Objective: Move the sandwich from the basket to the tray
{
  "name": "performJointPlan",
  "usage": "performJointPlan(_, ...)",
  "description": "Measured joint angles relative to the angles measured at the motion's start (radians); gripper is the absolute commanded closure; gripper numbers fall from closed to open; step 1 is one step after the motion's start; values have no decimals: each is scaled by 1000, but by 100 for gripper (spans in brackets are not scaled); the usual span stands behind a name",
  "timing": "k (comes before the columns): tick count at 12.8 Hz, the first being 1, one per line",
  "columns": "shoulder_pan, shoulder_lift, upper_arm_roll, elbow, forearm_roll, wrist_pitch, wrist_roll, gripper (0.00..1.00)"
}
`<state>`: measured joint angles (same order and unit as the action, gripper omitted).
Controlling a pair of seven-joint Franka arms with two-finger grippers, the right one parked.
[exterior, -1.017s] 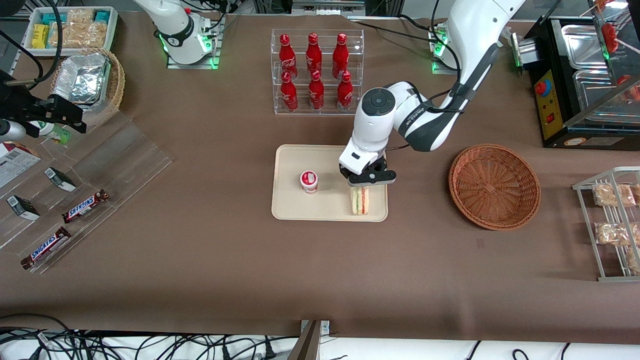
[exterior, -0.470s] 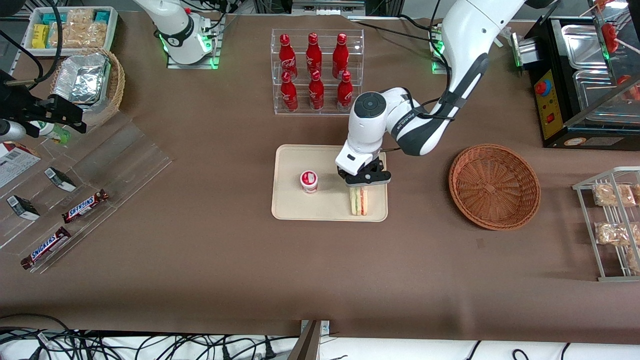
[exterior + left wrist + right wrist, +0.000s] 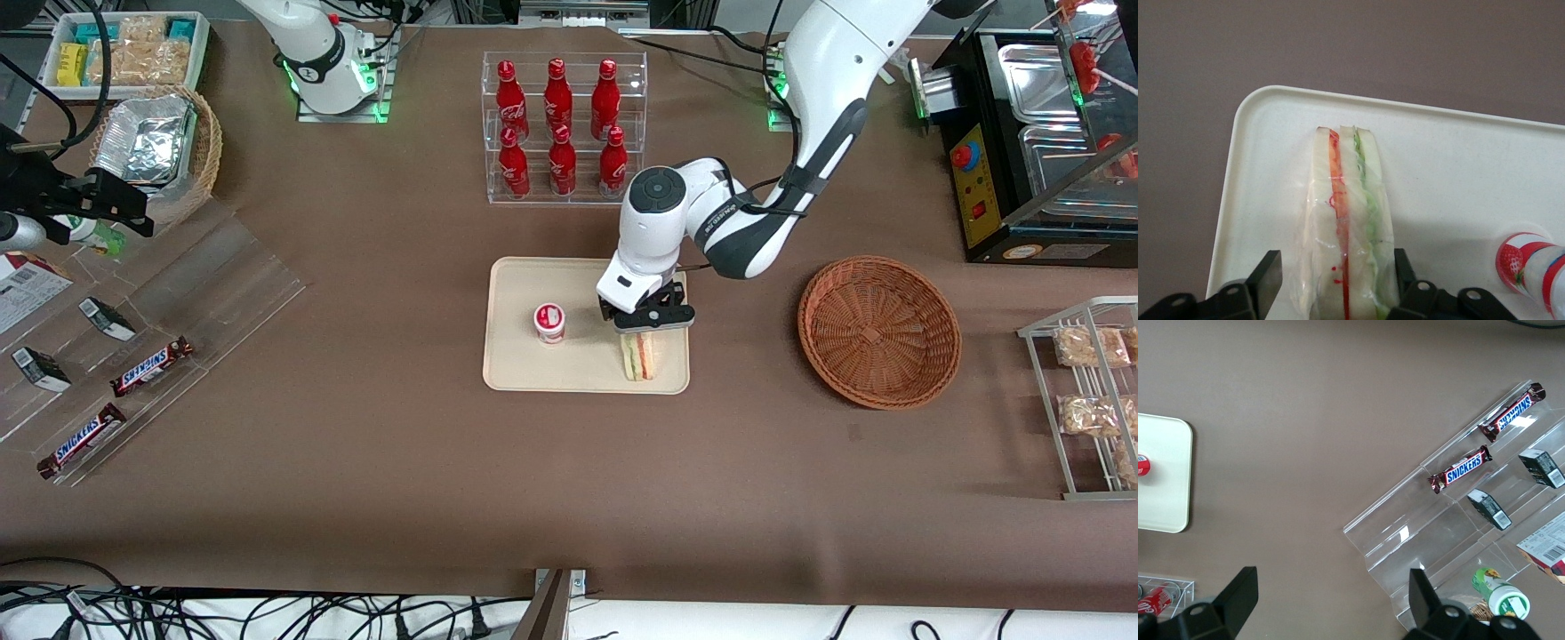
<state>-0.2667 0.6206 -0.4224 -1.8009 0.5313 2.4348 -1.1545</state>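
Front view: 1 sandwich (image 3: pixel 638 357) on tray (image 3: pixel 516 356), hand (image 3: pixel 646 325) released; 2 baskets (image 3: pixel 878 331).

sandwich (image 3: pixel 638 356): upper end hidden under gripper (image 3: pixel 646 325) | yogurt cup (image 3: pixel 1531 263): fully visible

Even overhead light, soft shadows, sharp front view; the wrist views look slightly soft.

The brown table (image 3: pixel 373 427) is carrying the tray (image 3: pixel 533 369) beneath the gripper (image 3: pixel 646 324), the basket (image 3: pixel 878 331) sitting nearby, the bottle rack (image 3: pixel 562 129) farther off.
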Motion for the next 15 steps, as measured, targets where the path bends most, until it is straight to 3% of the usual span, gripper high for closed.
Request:
performJointPlan(5, 2, -13, 0, 27, 0, -7, -2, 0)
performJointPlan(10, 7, -95, -29, 117, -9, -197, -8, 0)
performJointPlan(12, 31, -137, -35, 154, -82, -252, -8, 0)
performJointPlan(15, 123, -180, -37, 268, -240, -414, 153, 0)
